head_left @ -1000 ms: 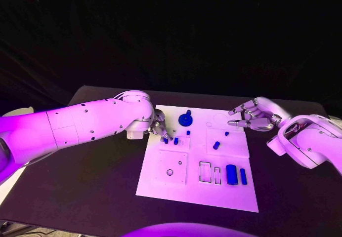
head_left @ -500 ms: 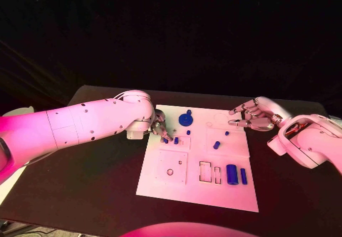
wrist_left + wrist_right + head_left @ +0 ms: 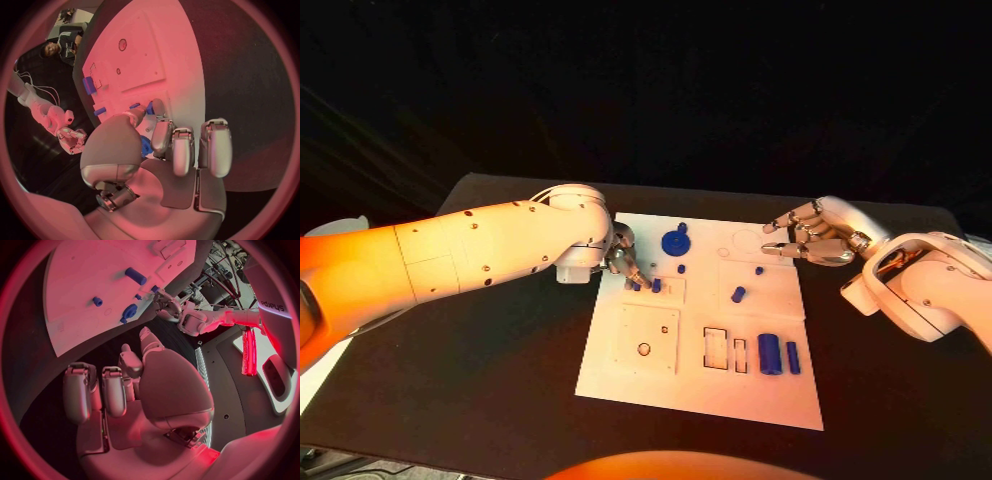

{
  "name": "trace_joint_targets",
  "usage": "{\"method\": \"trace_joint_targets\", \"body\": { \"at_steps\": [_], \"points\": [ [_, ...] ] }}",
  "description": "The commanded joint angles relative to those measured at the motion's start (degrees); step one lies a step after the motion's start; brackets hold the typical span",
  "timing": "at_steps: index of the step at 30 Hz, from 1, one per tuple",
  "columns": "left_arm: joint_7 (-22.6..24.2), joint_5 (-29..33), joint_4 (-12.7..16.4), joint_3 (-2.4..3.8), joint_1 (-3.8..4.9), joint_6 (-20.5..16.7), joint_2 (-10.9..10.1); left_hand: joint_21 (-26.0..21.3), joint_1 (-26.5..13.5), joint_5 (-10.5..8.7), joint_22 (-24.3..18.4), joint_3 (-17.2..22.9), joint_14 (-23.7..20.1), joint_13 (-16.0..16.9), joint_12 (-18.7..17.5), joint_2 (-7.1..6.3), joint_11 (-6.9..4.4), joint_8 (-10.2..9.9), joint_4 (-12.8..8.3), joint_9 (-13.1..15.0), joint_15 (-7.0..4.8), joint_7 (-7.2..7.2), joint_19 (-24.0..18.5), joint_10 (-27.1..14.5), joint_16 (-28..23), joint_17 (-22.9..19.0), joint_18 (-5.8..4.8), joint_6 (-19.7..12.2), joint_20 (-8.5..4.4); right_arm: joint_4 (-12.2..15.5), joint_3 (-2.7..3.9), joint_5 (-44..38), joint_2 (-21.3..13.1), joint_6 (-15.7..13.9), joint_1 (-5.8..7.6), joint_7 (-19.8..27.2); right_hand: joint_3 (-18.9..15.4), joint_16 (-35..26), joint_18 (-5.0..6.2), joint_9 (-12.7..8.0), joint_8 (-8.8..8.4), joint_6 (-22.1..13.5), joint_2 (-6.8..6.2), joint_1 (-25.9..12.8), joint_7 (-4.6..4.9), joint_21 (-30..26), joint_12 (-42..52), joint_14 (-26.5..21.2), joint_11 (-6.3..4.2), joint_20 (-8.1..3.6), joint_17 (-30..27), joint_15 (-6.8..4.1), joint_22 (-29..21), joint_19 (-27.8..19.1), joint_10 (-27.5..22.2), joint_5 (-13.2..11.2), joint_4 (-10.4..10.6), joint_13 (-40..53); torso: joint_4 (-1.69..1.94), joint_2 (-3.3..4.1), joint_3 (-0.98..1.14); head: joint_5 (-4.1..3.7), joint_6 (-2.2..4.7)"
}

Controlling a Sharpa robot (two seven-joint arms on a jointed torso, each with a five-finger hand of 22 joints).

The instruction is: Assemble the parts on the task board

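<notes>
Task board (image 3: 697,375) lies mid-table. Left hand (image 3: 620,258) at board's left edge, fingertips down around small blue peg (image 3: 635,285); grip unclear. Advice: keep peg upright, seat gently. Right hand (image 3: 812,238) hovers over far-right corner, fingers curled, holding nothing.

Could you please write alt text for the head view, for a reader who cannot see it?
A white task board lies on a black table, scattered with small blue parts. The left hand reaches down to parts at its far left edge; the right hand hovers empty beside its far right corner.
</notes>
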Motion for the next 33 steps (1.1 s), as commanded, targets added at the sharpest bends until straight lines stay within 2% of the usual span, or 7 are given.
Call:
{"method": "trace_joint_targets", "body": {
  "at_steps": [1, 12, 18, 20, 23, 28, 33],
  "points": [
    [-3.16, 0.69, -0.08, -0.59, -0.81, 2.74, 0.07, 0.27, -0.58, 0.22, 10.99, -0.93, 5.84, 0.09, 0.14, 0.03, -0.01, 0.05, -0.01, -0.11, -0.42, 0.02, 3.88, 0.45, 0.18, 15.09, -0.55, 0.32, -0.35, 0.10, 0.00, -0.32, 0.00, 0.52, -0.03, 0.14, -0.37, -0.18, 0.49, 0.07, 0.20, 0.24, 0.27, 0.07, -0.08, -0.28, -0.21, 4.81, 0.01, 0.03, 10.44, -0.34, 0.90, -0.37, -0.35, 0.28, 0.09, -0.05, -0.02, 0.00, -0.01, -0.04, 0.02],
    [-3.06, 0.69, 0.27, -0.46, -0.81, 1.18, -0.33, 0.08, -1.38, 0.28, 10.86, -5.76, 5.84, -0.08, -0.12, 0.52, -0.04, 0.12, 0.10, -0.48, -0.45, 0.00, 3.79, 0.36, 0.18, 15.09, -0.50, 0.34, -0.38, 0.07, 0.00, -0.32, 0.01, 0.50, -0.03, 0.15, -0.37, -0.18, 0.49, 0.07, 0.20, 0.24, 0.27, 0.07, -0.08, -0.28, -0.21, 4.81, 0.01, 0.03, 10.44, -0.34, 0.90, -0.37, -0.35, 0.28, 0.09, -0.05, -0.02, 0.03, -0.04, -0.10, 0.10],
    [-2.02, 4.65, 1.43, -0.24, -0.79, -5.51, -1.72, -2.84, -1.06, 0.55, 7.99, -8.13, 5.84, -4.23, -3.78, 1.35, 0.40, -0.34, 0.22, -0.78, -0.29, 0.55, 2.25, -2.18, 0.18, 15.09, 0.36, -1.55, -0.31, -0.04, 0.00, -0.44, 0.13, 0.55, -0.03, 0.20, -0.37, -0.18, 0.49, 0.07, 0.20, 0.24, 0.27, 0.07, -0.08, -0.28, -0.21, 4.81, 0.01, 0.03, 10.44, -0.34, 0.90, -0.37, -0.35, 0.28, 0.09, -0.05, 0.00, 0.02, -0.03, -0.24, 0.11],
    [-0.82, 8.53, 1.61, -0.17, -0.76, -8.55, -2.28, -5.94, 0.34, 0.65, 5.03, -6.98, 5.84, -9.10, -8.24, 1.55, 1.00, -1.03, 0.16, -1.20, 0.12, 1.27, 0.59, -5.51, 0.18, 15.09, 1.20, -3.54, 0.00, -0.12, 0.00, -0.48, 0.22, 0.57, -0.03, 0.20, -0.37, -0.18, 0.49, 0.07, 0.20, 0.24, 0.27, 0.07, -0.08, -0.28, -0.21, 4.81, 0.01, 0.03, 10.44, -0.34, 0.90, -0.37, -0.35, 0.28, 0.09, -0.05, 0.03, -0.05, 0.00, -0.23, 0.07],
    [1.54, 13.78, 1.71, -0.12, -0.72, -12.37, -2.84, -10.05, 0.93, 0.60, 1.30, -5.34, 5.83, -21.91, -20.26, 1.03, 2.32, -2.42, 0.13, -2.31, 1.09, 2.75, -1.45, -14.30, 0.17, 15.08, 2.16, -6.58, 0.82, -0.27, 0.00, -0.51, 0.40, 0.58, -0.04, 0.21, -0.47, -0.26, 0.50, 0.07, 0.20, 0.24, 0.30, 0.02, -0.08, -0.32, -0.28, 4.79, 0.02, 0.04, 10.36, -0.34, 0.85, -0.39, -0.39, 0.29, 0.13, -0.10, 0.07, -0.06, 0.03, -0.21, 0.11],
    [5.48, 17.92, 1.87, -0.09, -0.70, -16.97, -3.38, -13.98, 0.84, 0.55, -2.15, -5.12, 5.12, -27.12, -25.02, 0.10, 3.43, -3.28, 0.15, -3.58, 2.02, 3.94, -3.10, -18.21, -1.46, 13.03, 3.04, -8.76, 1.74, -0.52, 0.00, -0.51, 0.60, 0.63, -0.08, 0.23, -0.47, -0.26, 0.50, 0.07, 0.20, 0.24, 0.30, 0.02, -0.08, -0.32, -0.28, 4.79, 0.02, 0.04, 10.36, -0.34, 0.85, -0.39, -0.39, 0.29, 0.13, -0.10, 0.06, 0.00, -0.06, -0.27, 0.20],
    [11.87, 21.93, 1.68, -0.10, -0.70, -21.28, -3.87, -33.46, -0.13, 0.60, -18.85, -8.45, -1.02, -30.09, -28.33, -0.50, 5.67, -4.79, 0.21, -5.80, 4.01, 6.26, -12.62, -24.07, -13.77, -0.42, 6.79, -13.61, 3.55, -0.74, 0.00, -0.22, 0.85, 0.65, -0.18, 0.31, -0.47, -0.26, 0.50, 0.07, 0.20, 0.24, 0.30, 0.02, -0.08, -0.32, -0.28, 4.79, 0.02, 0.04, 10.36, -0.34, 0.85, -0.39, -0.39, 0.29, 0.13, -0.10, -0.07, 0.00, 0.01, -0.26, 0.47]
  ]
}}
